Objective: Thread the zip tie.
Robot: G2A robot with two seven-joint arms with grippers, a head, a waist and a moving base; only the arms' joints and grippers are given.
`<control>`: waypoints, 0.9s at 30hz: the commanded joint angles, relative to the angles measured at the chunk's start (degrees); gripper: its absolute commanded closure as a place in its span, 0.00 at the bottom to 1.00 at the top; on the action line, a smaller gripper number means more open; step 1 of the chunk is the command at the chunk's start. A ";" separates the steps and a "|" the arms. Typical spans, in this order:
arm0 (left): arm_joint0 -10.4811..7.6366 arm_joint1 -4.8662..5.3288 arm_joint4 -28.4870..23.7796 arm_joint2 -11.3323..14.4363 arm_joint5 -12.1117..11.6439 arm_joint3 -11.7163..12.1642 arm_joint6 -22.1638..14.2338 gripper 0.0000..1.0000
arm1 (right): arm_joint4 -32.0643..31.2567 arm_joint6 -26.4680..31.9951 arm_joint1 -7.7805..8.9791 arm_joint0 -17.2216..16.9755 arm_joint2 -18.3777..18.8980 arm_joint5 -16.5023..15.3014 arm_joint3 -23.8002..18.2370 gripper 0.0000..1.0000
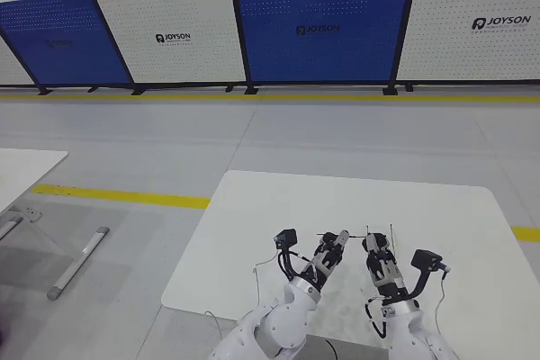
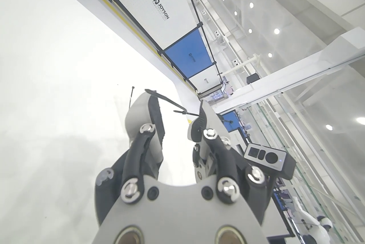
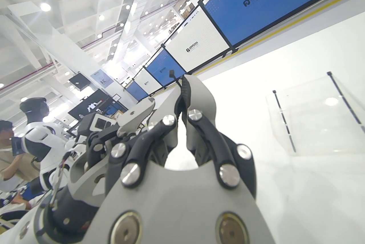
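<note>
Right wrist view: the zip tie [image 3: 172, 74] sticks out head-first from the right gripper [image 3: 182, 80], whose jaws are pinched tight on it. A black strap [image 2: 162, 98] spans the partly open jaws of the left gripper [image 2: 175, 99]. Two spare ties [image 3: 283, 121] lie on a clear tray [image 3: 313, 125] nearby on the white table [image 1: 252, 234].

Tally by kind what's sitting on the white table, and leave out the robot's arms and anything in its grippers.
Black zip ties: 2
Clear tray: 1
Total: 3
</note>
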 commanded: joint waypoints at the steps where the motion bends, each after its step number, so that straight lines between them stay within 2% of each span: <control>1: 0.03 0.03 0.03 -0.09 0.10 -0.10 -0.14 0.71 | -0.05 -0.02 0.00 0.05 -0.05 0.04 0.09 1.00; 5: -0.05 0.06 -0.24 -0.36 0.20 -0.21 -0.38 0.80 | -0.36 -0.07 -0.01 0.18 -0.24 0.04 0.31 1.00; 6: -0.06 0.06 -0.27 -0.38 0.21 -0.22 -0.41 0.87 | -0.40 -0.09 -0.01 0.20 -0.26 0.04 0.34 1.00; 8: -0.19 0.05 -0.41 -0.44 0.30 -0.16 -0.52 0.92 | -0.56 -0.04 0.01 0.24 -0.30 -0.05 0.42 1.00; 9: -0.24 0.05 -0.45 -0.45 0.34 -0.13 -0.57 1.00 | -0.58 -0.04 0.01 0.25 -0.31 -0.06 0.44 1.00; 19: -0.50 0.05 -0.80 -0.56 0.55 0.06 -1.06 1.00 | -0.22 0.12 -0.02 0.72 -0.49 -0.02 0.78 1.00; 20: -0.43 0.02 -1.32 -0.62 0.39 -0.05 -0.94 1.00 | -0.07 0.15 -0.03 0.76 -0.50 -0.01 0.79 0.95; 21: -0.38 -0.01 -1.76 -0.66 0.28 -0.11 -0.82 1.00 | 0.00 0.15 -0.03 0.77 -0.50 0.02 0.78 0.76; 22: -0.31 -0.05 -2.49 -0.71 0.22 -0.18 -0.68 1.00 | 0.07 0.15 -0.04 0.76 -0.50 0.08 0.79 0.36; 23: -0.30 -0.11 -3.17 -0.80 0.28 -0.22 -0.44 1.00 | 0.09 0.16 -0.04 0.77 -0.51 0.14 0.77 0.17; 24: -0.37 -0.17 -3.57 -0.83 0.30 -0.20 -0.03 1.00 | 0.09 0.16 -0.04 0.78 -0.52 0.20 0.74 0.06; 25: -0.36 -0.22 -3.95 -0.79 0.29 -0.13 0.24 1.00 | 0.10 0.14 -0.04 0.78 -0.53 0.20 0.72 0.00; 27: -0.39 -0.36 -5.18 -0.75 0.26 -0.08 0.67 1.00 | 0.17 -0.01 -0.04 0.73 -0.51 0.06 0.63 0.00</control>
